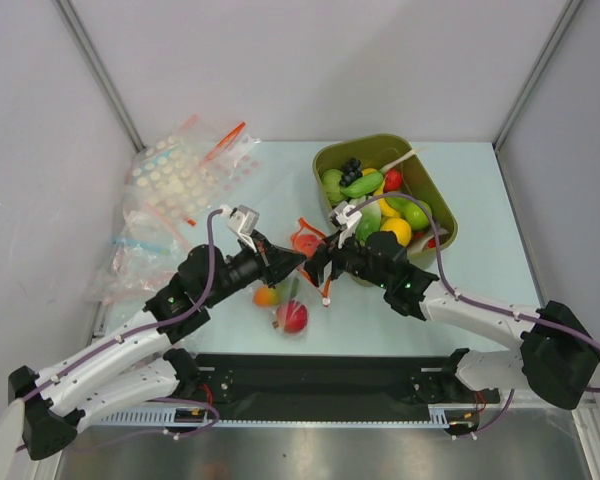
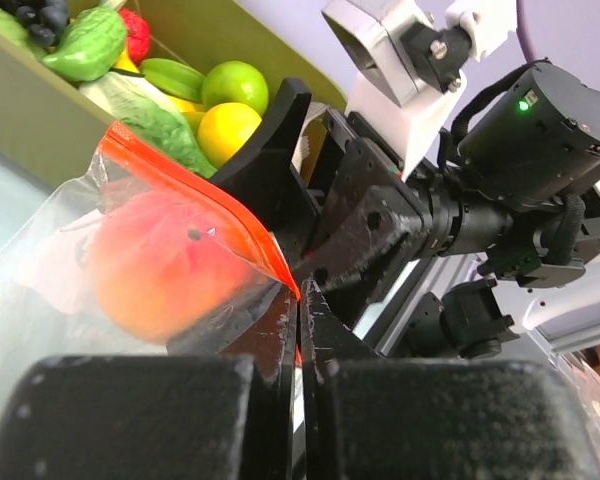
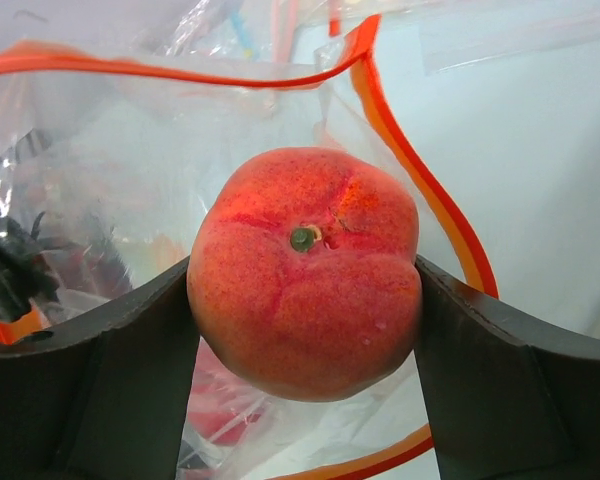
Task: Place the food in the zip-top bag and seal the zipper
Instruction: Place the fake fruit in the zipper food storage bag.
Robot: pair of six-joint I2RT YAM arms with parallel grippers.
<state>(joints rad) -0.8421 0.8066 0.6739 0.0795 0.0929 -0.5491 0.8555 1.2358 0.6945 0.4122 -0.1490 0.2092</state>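
Pinching the zipper (image 2: 195,192) midway along one side, the left gripper (image 2: 298,300) has its jaws fully closed on the red-orange strip, holding the zip-top bag (image 3: 110,170) off the table (image 1: 280,190) with its mouth open; the right gripper (image 3: 305,310) has its jaws spread wide, and the 2 fingers press on opposite sides of a peach toy (image 3: 310,250), stem end facing the right wrist camera.

The peach sits in the bag's mouth; in the right wrist view the strip loops around it from 10 o'clock over the top and down to 5 o'clock; in the left wrist view the peach shows through the clear film below the strip; how deep it is in the bag I cannot tell.

From above, both grippers meet nose to nose near the table's middle, with the bag between them; 2 more pieces of food lie inside the bag, in its lower part, an orange toy fruit (image 1: 266,296) and a red toy fruit (image 1: 292,317), near each other; an olive-green tub (image 1: 380,148) at 1 o'clock holds a heap of green, yellow and red toy produce; a pile of other clear bags (image 1: 180,185) lies at 10 o'clock.
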